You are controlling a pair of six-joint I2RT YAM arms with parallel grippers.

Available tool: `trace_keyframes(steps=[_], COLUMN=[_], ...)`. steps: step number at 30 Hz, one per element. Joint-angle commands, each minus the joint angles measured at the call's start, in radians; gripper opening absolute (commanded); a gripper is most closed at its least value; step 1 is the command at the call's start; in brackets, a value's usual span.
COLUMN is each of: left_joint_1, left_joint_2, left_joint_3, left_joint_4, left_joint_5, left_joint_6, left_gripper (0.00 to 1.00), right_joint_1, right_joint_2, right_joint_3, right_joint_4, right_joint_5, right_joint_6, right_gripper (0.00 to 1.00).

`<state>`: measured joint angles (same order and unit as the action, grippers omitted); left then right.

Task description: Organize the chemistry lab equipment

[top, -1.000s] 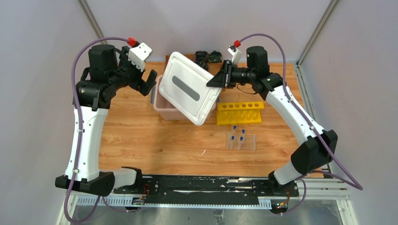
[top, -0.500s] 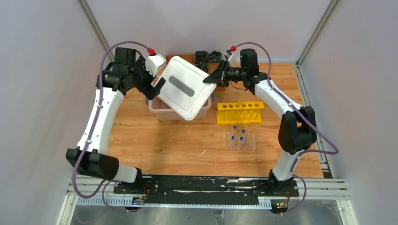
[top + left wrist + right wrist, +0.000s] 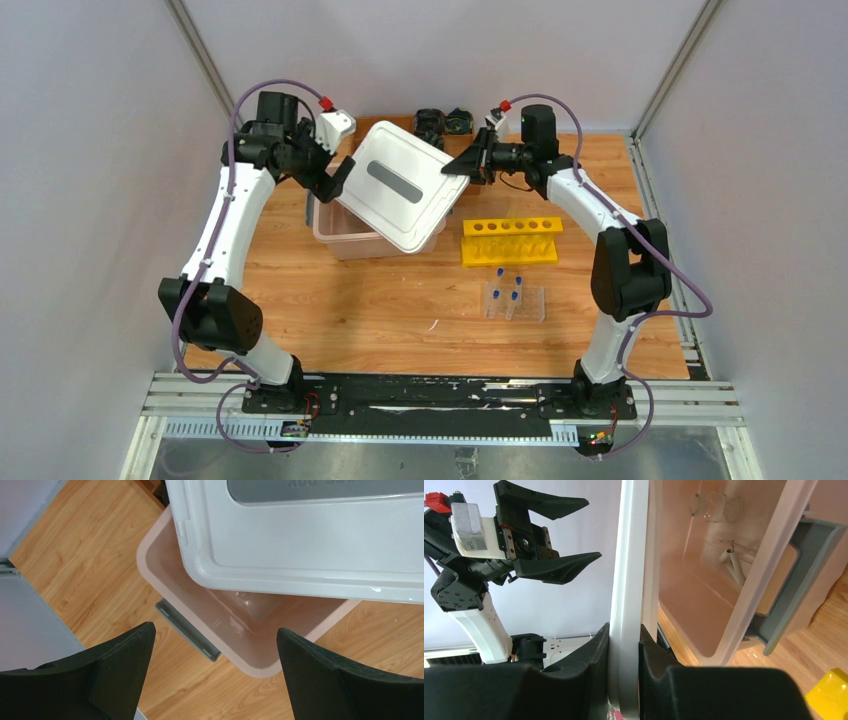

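1. Wood table (image 3: 300, 300), grey walls; top view used for clock refs.
2. Pink bin (image 3: 340, 240) sits at approx. 10 o'clock of table ctr.
3. White lid (image 3: 400, 185) is tilted above the bin, which is partly uncovered.
4. R gripper (image 3: 624, 640): clamped on the lid's edge at the lid's 3 o'clock corner.
5. L gripper (image 3: 215, 630): spread wide, gripping nothing, at the lid's 9 o'clock edge.
6. Change vs 0.5 s ago: L gripper has moved closer to the lid; lid position approx. unchanged.
7. Change vs 1.0 s ago: lid is lower, and both arms reach further in.
8. Inside bin (R wrist view): clear glassware (image 3: 716, 507) and white triangle (image 3: 734, 565).
9. Blue-capped tubes (image 3: 512, 292) stand in a clear holder (image 3: 535, 305) at 4 o'clock, not moved.
10. Yellow rack (image 3: 510, 240) at 2 o'clock, not moved.
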<state>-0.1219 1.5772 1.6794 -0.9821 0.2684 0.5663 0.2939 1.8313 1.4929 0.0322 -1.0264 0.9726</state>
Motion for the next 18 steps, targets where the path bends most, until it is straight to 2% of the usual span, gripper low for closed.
trace_keyframes(steps=[1, 5, 10, 18], left_joint_1=[0.019, 0.022, 0.028, 0.029], left_joint_2=[-0.054, -0.083, -0.116, -0.166], left_joint_3=[0.058, 0.044, 0.057, 0.047], left_joint_4=[0.026, 0.026, 0.028, 0.026], left_joint_5=[0.066, 0.044, 0.042, -0.001], left_joint_6=[-0.057, -0.047, -0.104, -0.103], left_gripper=[0.97, 0.98, 0.98, 1.0], right_joint_1=[-0.019, -0.017, -0.012, 0.051], right_joint_2=[-0.026, -0.03, 0.0, 0.096], right_joint_3=[-0.015, -0.021, -0.066, 0.033], right_joint_4=[0.173, 0.271, 0.608, 0.546], right_joint_5=[-0.076, -0.089, -0.109, -0.095], right_joint_6=[0.103, 0.186, 0.434, 0.407], right_gripper=[0.0, 0.0, 0.0, 0.0])
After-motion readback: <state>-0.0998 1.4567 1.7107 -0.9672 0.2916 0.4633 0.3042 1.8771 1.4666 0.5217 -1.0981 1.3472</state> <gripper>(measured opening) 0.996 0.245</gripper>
